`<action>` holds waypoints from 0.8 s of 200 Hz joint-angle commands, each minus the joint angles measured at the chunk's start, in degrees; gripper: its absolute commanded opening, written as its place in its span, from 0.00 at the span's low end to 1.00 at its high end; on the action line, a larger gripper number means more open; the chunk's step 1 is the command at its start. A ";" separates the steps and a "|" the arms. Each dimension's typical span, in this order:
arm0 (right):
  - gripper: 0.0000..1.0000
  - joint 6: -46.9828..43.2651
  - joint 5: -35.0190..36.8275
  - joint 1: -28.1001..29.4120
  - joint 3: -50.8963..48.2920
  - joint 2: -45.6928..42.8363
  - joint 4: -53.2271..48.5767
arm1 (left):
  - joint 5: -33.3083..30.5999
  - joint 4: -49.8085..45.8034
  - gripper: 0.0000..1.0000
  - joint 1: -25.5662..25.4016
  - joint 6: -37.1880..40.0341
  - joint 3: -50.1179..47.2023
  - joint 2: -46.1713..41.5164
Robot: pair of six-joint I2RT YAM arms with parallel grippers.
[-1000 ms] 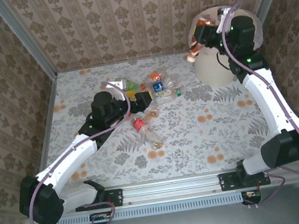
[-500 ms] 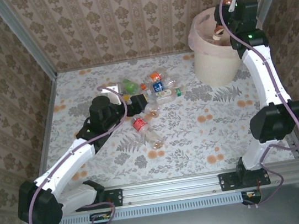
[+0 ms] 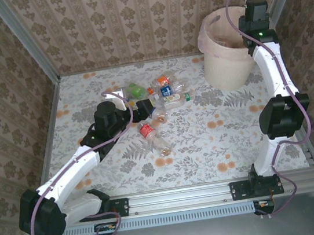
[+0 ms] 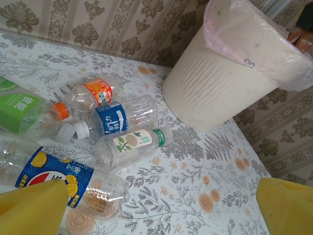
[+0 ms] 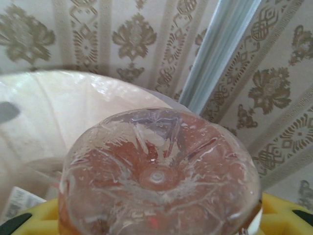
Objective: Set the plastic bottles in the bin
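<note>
Floral-print table point(image 3: 208, 145), patterned walls. Left end effector point(image 4: 156, 210) gapes wide, empty, with loose bottles point(image 4: 129, 142) just ahead of it. Right end effector point(image 5: 156, 220) clamps a clear bottle point(image 5: 159, 171), the bin point(image 5: 44, 112) beneath. Centre over the mouth, then let go.

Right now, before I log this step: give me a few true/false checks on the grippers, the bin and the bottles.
1. The right gripper grips a bottle over the bin. True.
2. The bin lies tipped on its side. False: it stands upright.
3. The left gripper is open and empty. True.
4. Every bottle is in the bin. False: several lie on the table, among them the blue-label bottle.
</note>
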 commanded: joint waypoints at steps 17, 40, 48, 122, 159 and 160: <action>0.48 -3.60 5.70 -0.64 2.13 2.61 -2.39 | -1.04 0.15 1.00 0.60 -1.62 0.20 1.09; 0.58 -3.20 6.98 -0.94 3.23 3.72 -3.74 | -0.86 -0.25 1.00 0.77 -1.75 0.98 2.41; 0.63 -2.75 7.68 -1.07 3.93 4.03 -4.66 | -0.78 -0.20 1.00 0.76 -1.88 1.15 2.75; 0.87 0.04 5.26 -1.59 7.45 2.06 -9.97 | -0.81 -0.81 1.00 0.69 -2.72 1.87 4.50; 0.90 2.22 1.45 -1.36 8.37 -0.36 -13.69 | -2.62 -2.13 1.00 0.78 -2.98 1.61 3.85; 0.90 2.33 1.20 -1.35 8.38 -0.42 -13.80 | -2.71 -2.18 1.00 0.78 -2.98 1.61 3.85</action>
